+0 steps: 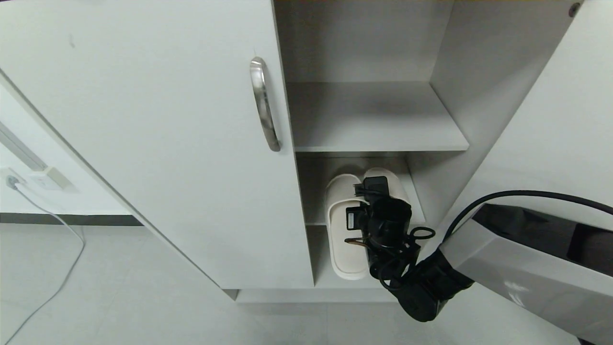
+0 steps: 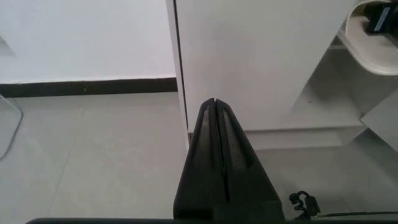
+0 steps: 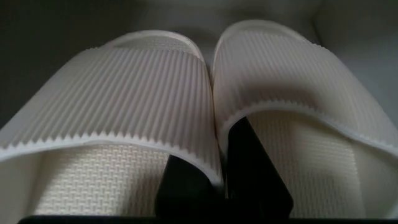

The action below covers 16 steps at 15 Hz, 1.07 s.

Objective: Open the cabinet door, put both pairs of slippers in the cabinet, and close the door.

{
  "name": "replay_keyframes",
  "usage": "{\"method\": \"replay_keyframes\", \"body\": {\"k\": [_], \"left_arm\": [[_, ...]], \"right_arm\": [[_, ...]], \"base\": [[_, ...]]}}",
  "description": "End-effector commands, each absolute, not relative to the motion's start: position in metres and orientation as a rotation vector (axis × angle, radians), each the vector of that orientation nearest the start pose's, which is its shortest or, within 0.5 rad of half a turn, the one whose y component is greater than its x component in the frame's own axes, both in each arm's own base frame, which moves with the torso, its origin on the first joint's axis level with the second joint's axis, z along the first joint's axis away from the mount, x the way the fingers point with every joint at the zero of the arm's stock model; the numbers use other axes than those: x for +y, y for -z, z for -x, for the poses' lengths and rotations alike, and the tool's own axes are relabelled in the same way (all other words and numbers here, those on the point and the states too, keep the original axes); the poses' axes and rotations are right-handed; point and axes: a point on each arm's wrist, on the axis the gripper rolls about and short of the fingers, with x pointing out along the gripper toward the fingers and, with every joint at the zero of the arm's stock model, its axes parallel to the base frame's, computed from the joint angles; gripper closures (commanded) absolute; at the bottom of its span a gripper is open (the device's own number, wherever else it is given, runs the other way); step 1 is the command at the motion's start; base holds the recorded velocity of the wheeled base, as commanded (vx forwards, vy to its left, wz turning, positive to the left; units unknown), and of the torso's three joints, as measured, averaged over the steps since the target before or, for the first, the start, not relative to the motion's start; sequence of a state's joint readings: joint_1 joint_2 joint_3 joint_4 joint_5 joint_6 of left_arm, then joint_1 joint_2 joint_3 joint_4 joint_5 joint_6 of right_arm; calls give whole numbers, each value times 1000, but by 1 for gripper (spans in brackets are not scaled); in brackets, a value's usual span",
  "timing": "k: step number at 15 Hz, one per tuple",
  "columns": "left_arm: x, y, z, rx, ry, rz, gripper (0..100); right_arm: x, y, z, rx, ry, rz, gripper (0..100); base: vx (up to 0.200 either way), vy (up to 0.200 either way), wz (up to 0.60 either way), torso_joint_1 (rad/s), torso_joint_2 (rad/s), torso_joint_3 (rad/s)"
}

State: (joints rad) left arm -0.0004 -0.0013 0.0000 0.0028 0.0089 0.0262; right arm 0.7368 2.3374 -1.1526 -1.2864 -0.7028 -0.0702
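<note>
1. At the far left, a white wall socket (image 1: 45,178) feeds a thin grey cable (image 1: 72,239) that trails across the pale floor, well apart from the work.
2. The left gripper (image 2: 214,102) hangs low over the floor near the bottom corner of the cabinet. Its black fingers are pressed flat together with nothing between them, and we judge it is parked out of the way.
3. The white left cabinet door (image 1: 143,120), with its curved brushed-metal handle (image 1: 264,103), is closed.
4. In the open bay, below the grey middle shelf (image 1: 373,120), the pair of cream ribbed rubber slippers (image 1: 342,230) is held side by side partway in over the lower shelf, toes inward.
5. The right gripper (image 3: 224,168) has one finger inside each slipper and pinches their touching inner walls, so both travel as one.
6. The white right cabinet door (image 1: 565,120) stands swung wide open for access. With one pair partly inside, we judge that pushing it deeper comes next.
</note>
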Motion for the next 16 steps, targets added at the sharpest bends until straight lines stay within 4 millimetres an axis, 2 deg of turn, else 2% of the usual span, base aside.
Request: {"method": "replay_keyframes", "body": {"k": [1, 4, 5, 11, 14, 16], "left_arm": [[0, -75, 23, 2, -9, -26, 100], [0, -75, 23, 3, -9, -26, 100], [0, -76, 23, 2, -9, -26, 100], [0, -75, 23, 2, -9, -26, 100], [0, -75, 23, 3, -9, -26, 100], [0, -75, 23, 3, -9, -26, 100]], "right_arm": [[286, -88, -342, -77, -23, 4, 100], [284, -80, -357, -80, 1, 3, 100], [281, -77, -369, -81, 23, 1, 100], [283, -96, -394, -92, 40, -7, 100], [282, -101, -409, -108, 62, -18, 100], [283, -100, -413, -98, 65, -11, 100]], "base": [[0, 0, 0, 0, 0, 0], [0, 0, 0, 0, 0, 0], [0, 0, 0, 0, 0, 0], [0, 0, 0, 0, 0, 0], [0, 0, 0, 0, 0, 0], [0, 0, 0, 0, 0, 0]]}}
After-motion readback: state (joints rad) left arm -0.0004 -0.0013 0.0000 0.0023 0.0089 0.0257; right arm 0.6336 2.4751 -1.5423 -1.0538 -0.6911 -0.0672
